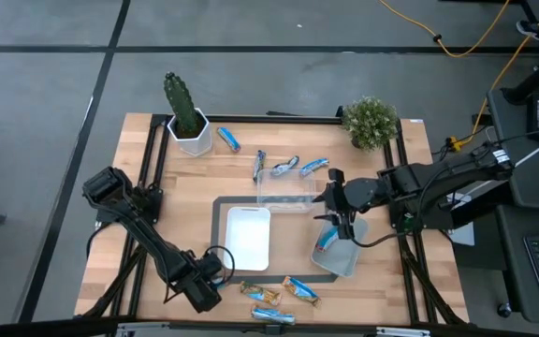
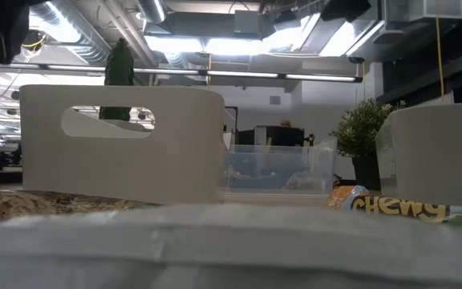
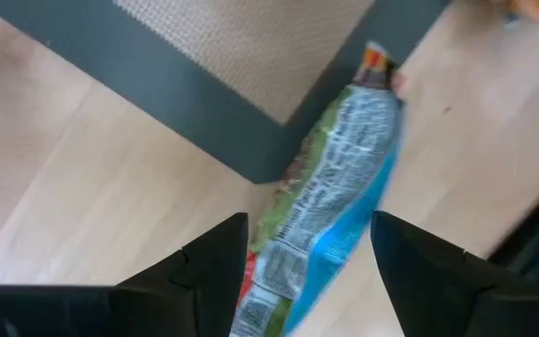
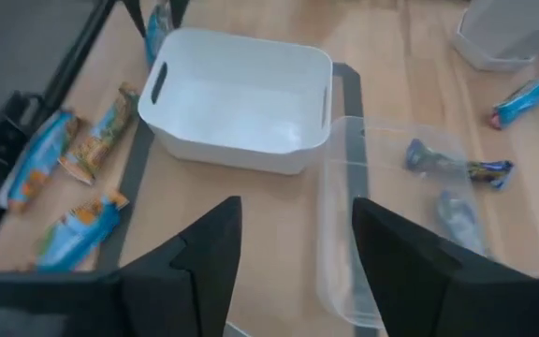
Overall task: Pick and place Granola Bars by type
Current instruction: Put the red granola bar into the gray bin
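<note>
Left gripper [image 3: 307, 271] fingers spread, straddling granola bar [image 3: 335, 187], seemingly untouched; right gripper [image 4: 293, 262] wide, empty.

The bar [image 3: 330, 197] between the left hand's [image 3: 309, 245] fingers runs off the picture's edge, its wrapper print blurred.

The tabletop [image 1: 279, 192] is pale, matt wood with visible grain. Below the left hand [image 3: 307, 271] lies a bar [image 3: 330, 201] in a glossy, crinkled wrapper. Ahead of the right hand [image 4: 293, 253] sit a smooth white plastic tray [image 4: 241, 140] and a clear plastic tray [image 4: 340, 234].
</note>
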`<control>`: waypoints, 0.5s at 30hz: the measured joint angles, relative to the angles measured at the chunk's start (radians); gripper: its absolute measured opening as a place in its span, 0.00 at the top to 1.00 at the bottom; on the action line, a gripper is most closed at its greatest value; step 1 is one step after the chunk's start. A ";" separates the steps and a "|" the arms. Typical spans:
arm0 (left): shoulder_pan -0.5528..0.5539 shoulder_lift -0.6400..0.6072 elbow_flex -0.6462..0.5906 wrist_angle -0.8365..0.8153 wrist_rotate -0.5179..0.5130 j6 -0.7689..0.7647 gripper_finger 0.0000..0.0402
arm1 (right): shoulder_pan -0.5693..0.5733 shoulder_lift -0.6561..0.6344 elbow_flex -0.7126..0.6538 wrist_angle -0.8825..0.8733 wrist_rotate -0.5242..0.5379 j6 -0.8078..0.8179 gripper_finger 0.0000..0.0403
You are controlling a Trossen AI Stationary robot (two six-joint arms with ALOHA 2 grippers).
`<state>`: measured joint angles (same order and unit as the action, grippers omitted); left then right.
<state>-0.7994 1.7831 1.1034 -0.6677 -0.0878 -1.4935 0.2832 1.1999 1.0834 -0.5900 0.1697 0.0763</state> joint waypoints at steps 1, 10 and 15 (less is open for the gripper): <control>0.000 0.005 0.000 0.002 0.001 0.004 0.45 | 0.000 0.000 -0.009 0.008 -0.006 0.013 0.49; -0.001 0.066 0.005 0.028 -0.005 0.021 0.45 | 0.000 0.000 -0.022 0.017 -0.007 0.026 0.49; -0.004 0.089 0.006 0.034 -0.009 0.008 0.47 | 0.000 0.000 -0.022 0.018 -0.007 0.025 0.49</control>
<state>-0.8036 1.8725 1.1095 -0.6337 -0.0970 -1.4854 0.2832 1.1999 1.0615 -0.5720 0.1631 0.1009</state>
